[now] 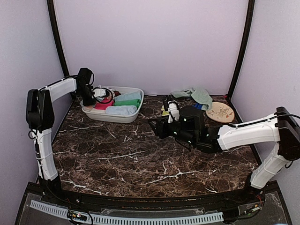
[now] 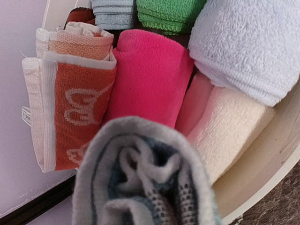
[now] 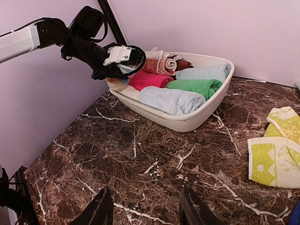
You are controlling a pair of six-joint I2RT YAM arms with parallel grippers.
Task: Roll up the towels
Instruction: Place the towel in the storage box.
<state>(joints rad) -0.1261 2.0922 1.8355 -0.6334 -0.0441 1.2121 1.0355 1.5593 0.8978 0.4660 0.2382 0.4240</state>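
My left gripper (image 3: 120, 63) is pinched narrow on a rolled grey-blue towel (image 2: 145, 178), above the left end of the white tub (image 3: 187, 123) at the table's (image 1: 140, 159) far-left corner; my right gripper (image 3: 145, 208) is part-open, empty. I should seat the roll against the pink roll (image 2: 150, 75) before letting go, lest it unwind.

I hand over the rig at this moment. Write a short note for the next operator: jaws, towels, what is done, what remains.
Left gripper: jaws shut on a rolled grey-blue towel, over the white tub.
Right gripper: jaws open, empty, above the table.
Done: rolls in the tub, among them the pink towel, green towel and pale blue towel.
Left: place the held roll; roll the yellow-green towel and mint towel, both loose on the table.
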